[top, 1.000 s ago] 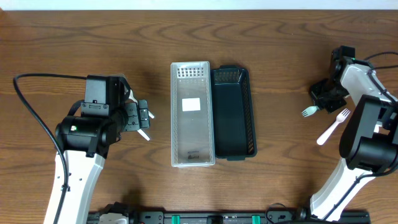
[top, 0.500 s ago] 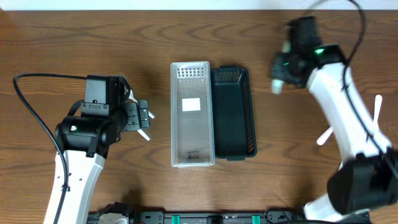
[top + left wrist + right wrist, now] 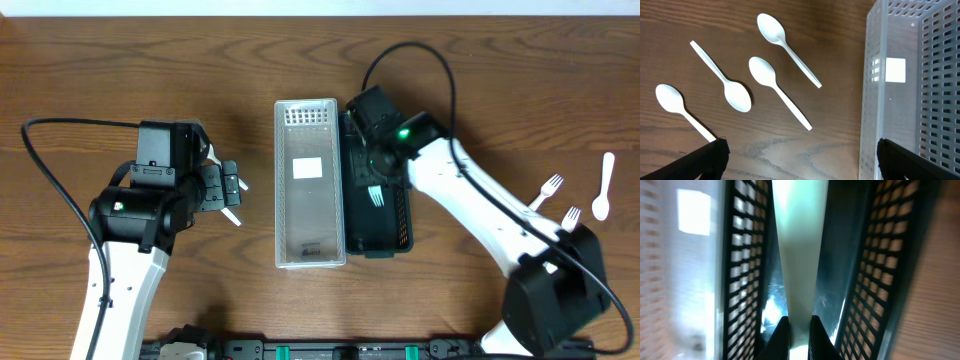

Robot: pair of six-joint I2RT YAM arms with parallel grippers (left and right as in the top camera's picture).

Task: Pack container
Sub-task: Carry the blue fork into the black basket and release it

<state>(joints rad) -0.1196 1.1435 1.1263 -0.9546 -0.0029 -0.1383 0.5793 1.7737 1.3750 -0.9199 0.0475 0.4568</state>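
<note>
Right gripper point(image 3: 799, 330): I see it clamped on the handle of a white plastic fork point(image 3: 797, 255), fingers pinched tight on either side.
Fork: it hangs over the inside of the dark basket point(image 3: 378, 235), lengthwise, tines away from the wrist. I cannot tell whether it touches the floor.
Dark basket: black, long and narrow with slotted walls. It sits at mid table, touching the right side of the clear basket point(image 3: 310, 215).
Clear basket: translucent, perforated, with a white label point(image 3: 307, 168) on its floor.
Left gripper point(image 3: 232, 195): jaws spread wide, holding nothing, parked just left of the clear basket.
Spoons: four white ones on the table point(image 3: 700, 20) below the left wrist, point(image 3: 771, 27), point(image 3: 762, 70), point(image 3: 737, 97), point(image 3: 670, 97).
Far right: two loose forks point(image 3: 548, 188) point(image 3: 570, 216) and one loose spoon point(image 3: 603, 188).
</note>
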